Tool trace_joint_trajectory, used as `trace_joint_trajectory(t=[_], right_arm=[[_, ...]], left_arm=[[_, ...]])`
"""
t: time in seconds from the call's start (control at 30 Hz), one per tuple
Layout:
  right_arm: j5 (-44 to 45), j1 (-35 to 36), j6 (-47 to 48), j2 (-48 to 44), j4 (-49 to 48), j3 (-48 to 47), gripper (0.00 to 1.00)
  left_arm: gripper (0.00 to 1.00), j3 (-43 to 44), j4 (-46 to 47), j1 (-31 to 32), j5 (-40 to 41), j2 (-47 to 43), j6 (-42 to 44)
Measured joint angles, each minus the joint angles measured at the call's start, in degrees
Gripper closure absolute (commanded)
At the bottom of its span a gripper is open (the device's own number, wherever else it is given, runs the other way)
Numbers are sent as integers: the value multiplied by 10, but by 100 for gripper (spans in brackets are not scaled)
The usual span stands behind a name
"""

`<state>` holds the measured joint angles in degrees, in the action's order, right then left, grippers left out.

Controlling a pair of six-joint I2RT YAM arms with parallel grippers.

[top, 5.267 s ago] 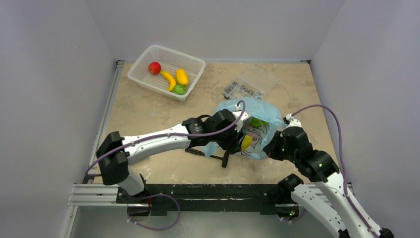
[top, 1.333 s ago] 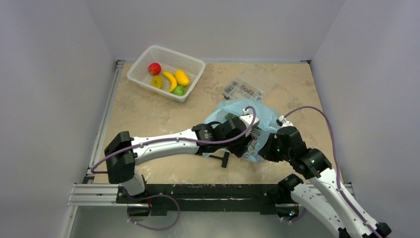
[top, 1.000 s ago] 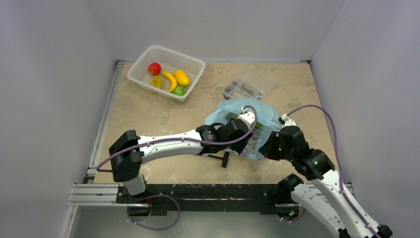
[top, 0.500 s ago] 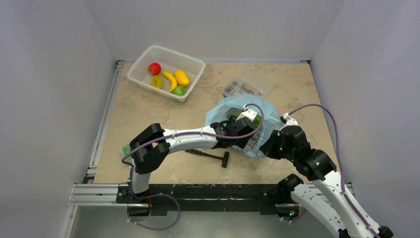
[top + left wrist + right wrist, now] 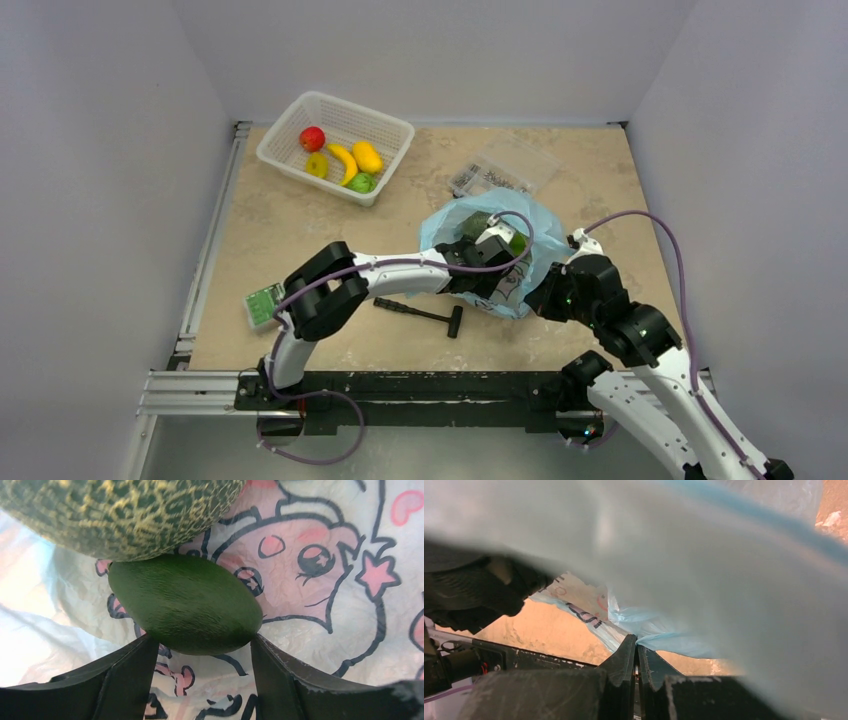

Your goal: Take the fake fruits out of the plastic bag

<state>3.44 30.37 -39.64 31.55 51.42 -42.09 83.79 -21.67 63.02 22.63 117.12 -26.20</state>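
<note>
The light-blue plastic bag [image 5: 445, 225] lies right of the table's middle, mouth up. My left gripper [image 5: 497, 262] is inside it. In the left wrist view the left gripper [image 5: 202, 642] is open, with its tips on either side of the lower edge of a dark green oval fruit [image 5: 185, 602]. A netted green melon-like fruit [image 5: 115, 515] lies just behind it on the cartoon print [image 5: 320, 555]. My right gripper [image 5: 548, 298] is shut on a fold of the bag's edge [image 5: 659, 639]. A red fruit [image 5: 312, 137], a banana [image 5: 342, 160] and an orange-yellow fruit [image 5: 367, 156] lie in the basket.
The white mesh basket [image 5: 385, 125] stands at the back left. A clear compartment box [image 5: 505, 170] sits behind the bag. A black tool [image 5: 420, 315] lies in front of the bag. A small green-and-white box [image 5: 263, 303] lies near the left front edge.
My left arm carried a yellow fruit from the bag to the basket, then came back. Over the last second its elbow swung to the right and its gripper went deeper into the bag. The right gripper kept its hold.
</note>
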Motion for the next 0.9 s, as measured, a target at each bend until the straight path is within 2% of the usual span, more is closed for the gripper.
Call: trace_joint_trajectory(t=[0.17, 0.4, 0.47, 0.9], right_arm=[[0, 0, 0, 3, -2, 1, 100], [0, 0, 1, 10, -5, 3, 100], [0, 0, 1, 12, -7, 3, 100], [2, 0, 6, 19, -14, 3, 100]], left_arm=[[60, 0, -9, 0, -24, 10, -2], [66, -2, -2, 0, -62, 5, 5], [68, -10, 6, 0, -83, -10, 5], [69, -37, 61, -2, -182, -137, 2]])
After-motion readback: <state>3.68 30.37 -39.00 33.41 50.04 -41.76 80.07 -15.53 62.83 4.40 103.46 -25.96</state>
